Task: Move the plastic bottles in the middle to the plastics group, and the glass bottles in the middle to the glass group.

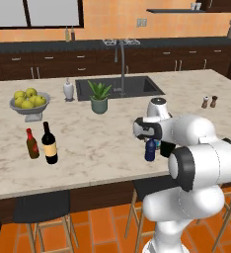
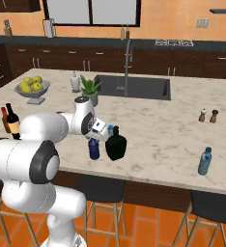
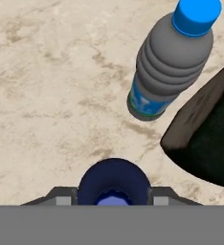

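Gripper (image 3: 113, 197) astride round opaque dark-blue bottle (image 2: 93, 149); ribbed clear bottle (image 3: 169, 67) beside.

My two base cameras look forward and down from behind my arm, left and right, sharing the table (image 1: 88, 143) around the sink (image 1: 118, 87). My hand camera looks closely down on the table.

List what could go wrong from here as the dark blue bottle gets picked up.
The fingers flank only the top of the dark blue bottle, so it could tip or slip when lifted. The water bottle and the dark green-black bottle stand close beside it, so a sideways swing could knock either over.
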Available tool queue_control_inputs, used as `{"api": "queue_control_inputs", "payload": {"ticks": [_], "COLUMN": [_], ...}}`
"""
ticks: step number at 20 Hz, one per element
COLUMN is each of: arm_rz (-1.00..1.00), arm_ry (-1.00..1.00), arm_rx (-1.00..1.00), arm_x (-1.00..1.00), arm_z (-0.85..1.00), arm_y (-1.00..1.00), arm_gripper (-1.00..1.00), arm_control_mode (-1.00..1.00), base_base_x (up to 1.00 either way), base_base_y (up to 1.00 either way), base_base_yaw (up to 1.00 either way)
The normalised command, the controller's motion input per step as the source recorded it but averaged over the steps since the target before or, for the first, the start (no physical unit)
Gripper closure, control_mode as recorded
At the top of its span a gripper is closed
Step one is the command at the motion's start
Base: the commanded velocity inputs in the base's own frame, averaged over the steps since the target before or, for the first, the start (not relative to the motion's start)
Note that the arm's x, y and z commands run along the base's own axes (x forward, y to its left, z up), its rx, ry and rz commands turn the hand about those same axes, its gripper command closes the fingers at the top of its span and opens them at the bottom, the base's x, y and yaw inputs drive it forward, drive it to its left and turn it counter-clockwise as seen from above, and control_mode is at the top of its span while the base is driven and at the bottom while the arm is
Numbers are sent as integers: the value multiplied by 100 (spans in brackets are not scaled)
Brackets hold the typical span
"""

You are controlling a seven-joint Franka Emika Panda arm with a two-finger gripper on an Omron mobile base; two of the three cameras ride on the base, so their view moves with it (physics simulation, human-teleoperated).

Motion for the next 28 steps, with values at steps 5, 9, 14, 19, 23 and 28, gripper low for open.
{"api": "queue_control_inputs", "payload": {"ticks": [5, 9, 14, 19, 23, 28], "arm_rz": [0, 0, 0, 0, 0, 0], "arm_ry": [2, 2, 0, 0, 1, 0], "arm_rx": [0, 0, 0, 0, 0, 0], "arm_x": [-20, -81, -100, -100, -81, -37], "arm_z": [0, 17, 60, 79, 65, 43], "arm_y": [0, -1, -5, -31, -82, -100], "arm_gripper": [100, 100, 100, 100, 100, 100], "arm_control_mode": [-100, -100, -100, -100, -100, -100], "base_base_x": [0, 0, 0, 0, 0, 0], "base_base_y": [0, 0, 0, 0, 0, 0], "base_base_yaw": [0, 0, 0, 0, 0, 0]}}
